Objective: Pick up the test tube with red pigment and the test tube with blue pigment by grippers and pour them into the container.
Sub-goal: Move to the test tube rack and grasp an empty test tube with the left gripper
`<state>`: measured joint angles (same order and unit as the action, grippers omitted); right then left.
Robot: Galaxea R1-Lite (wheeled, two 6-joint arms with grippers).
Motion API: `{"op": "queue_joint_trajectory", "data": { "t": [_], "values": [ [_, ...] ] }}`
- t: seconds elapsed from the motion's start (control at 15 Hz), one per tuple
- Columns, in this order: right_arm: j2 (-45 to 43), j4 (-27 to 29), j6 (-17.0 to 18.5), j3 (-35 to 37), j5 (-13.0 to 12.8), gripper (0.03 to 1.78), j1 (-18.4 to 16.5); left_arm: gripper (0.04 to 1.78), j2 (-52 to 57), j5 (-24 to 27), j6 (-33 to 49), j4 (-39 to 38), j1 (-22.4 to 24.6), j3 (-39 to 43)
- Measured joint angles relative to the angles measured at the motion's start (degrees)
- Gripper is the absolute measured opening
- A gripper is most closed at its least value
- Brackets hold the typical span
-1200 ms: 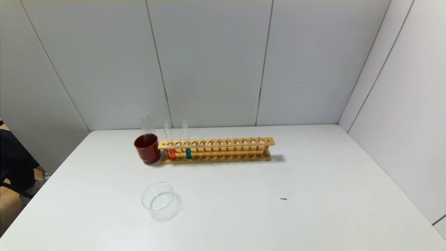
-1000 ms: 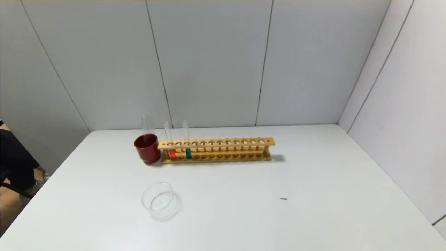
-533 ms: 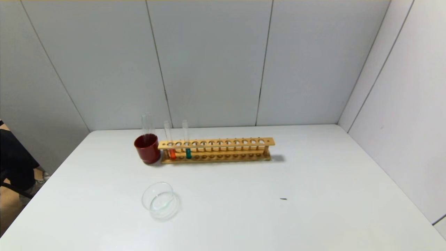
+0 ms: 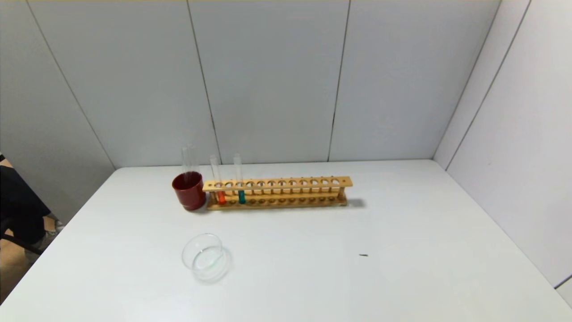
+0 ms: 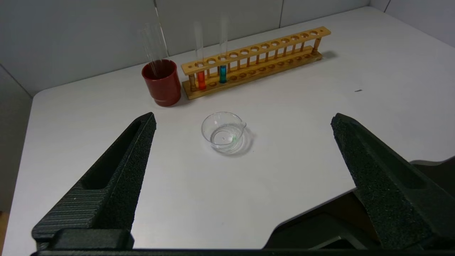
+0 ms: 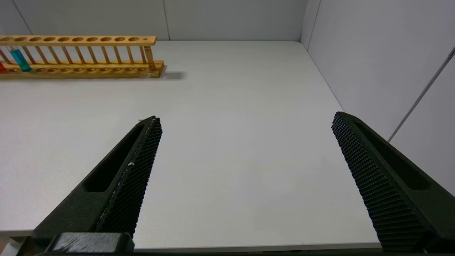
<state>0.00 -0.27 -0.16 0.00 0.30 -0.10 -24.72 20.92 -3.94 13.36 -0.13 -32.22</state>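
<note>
Both claws hang back off the near edge of the white bench [image 4: 313, 268], spread wide and empty: the left claw [image 5: 243, 119] faces the container [image 5: 223, 132], the right claw [image 6: 245, 121] bare benchtop. The test tube with red pigment [image 4: 217, 185] and the test tube with blue pigment [image 4: 239, 184] stand upright in the wooden rack [image 4: 286, 182] (at its left end), beside a dark red cup [image 4: 189, 191].

Head and both wrist views share the wooden rack [image 4: 277, 192], perhaps from the near table edge.
</note>
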Motion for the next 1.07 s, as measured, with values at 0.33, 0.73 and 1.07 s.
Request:
{"op": "queue_joint_trajectory", "data": {
  "t": [0.33, 0.73, 1.07],
  "values": [
    [0.0, 0.0, 0.0, 0.0, 0.0, 1.75, 0.0, 1.74, -24.8, 1.3, 0.7, -10.6, -1.6, -4.8],
    [0.0, 0.0, 0.0, 0.0, 0.0, 1.75, 0.0, 1.74, -50.4, 1.4, 1.9, -26.2, -5.8, -5.7],
    [0.0, 0.0, 0.0, 0.0, 0.0, 1.75, 0.0, 1.74, -68.4, 0.7, 3.8, -39.4, -7.8, -8.5]
  ]
}}
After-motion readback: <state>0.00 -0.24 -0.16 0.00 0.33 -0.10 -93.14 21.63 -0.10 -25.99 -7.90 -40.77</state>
